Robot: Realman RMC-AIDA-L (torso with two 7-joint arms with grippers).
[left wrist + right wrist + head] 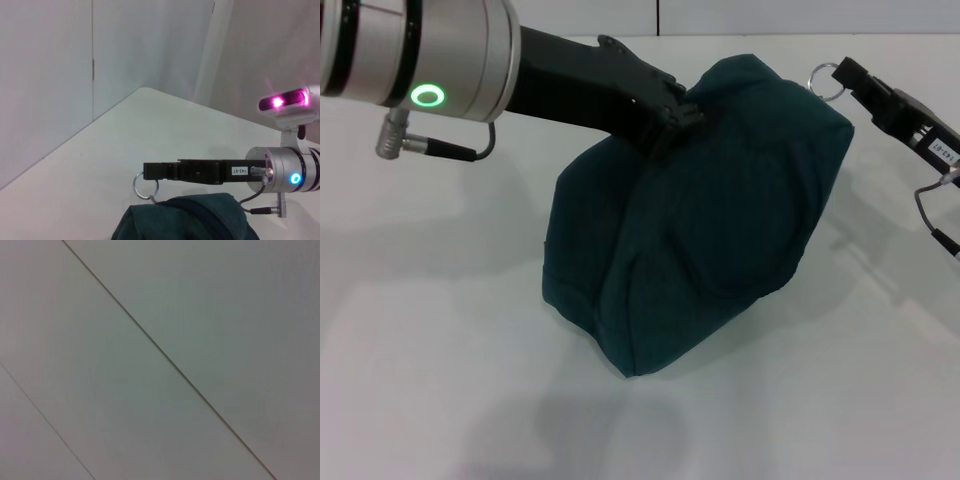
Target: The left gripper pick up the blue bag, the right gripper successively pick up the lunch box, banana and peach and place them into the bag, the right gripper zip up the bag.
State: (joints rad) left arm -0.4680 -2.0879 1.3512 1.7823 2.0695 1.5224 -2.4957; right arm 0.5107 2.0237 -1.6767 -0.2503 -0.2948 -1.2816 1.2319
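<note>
Fabric bulges on every side of the blue bag [705, 215], which rests on the white table [430, 300] at the middle of the head view. Its long axis runs on a diagonal, from a low corner near the robot up to a raised end on the far right. The bag looks closed, so nothing inside can be seen. The left gripper [672, 125] reaches in from the left and is closed on the dark fabric along the bag's top ridge (a strap or handle, though I cannot tell which). At the raised far-right end, the right gripper [842, 76] pinches the ring zipper pull [825, 82], which stands just off the bag's corner. The left wrist view shows that same ring [145, 185] held at the tip of the right gripper [147, 171], directly above the bag [190, 220].
</note>
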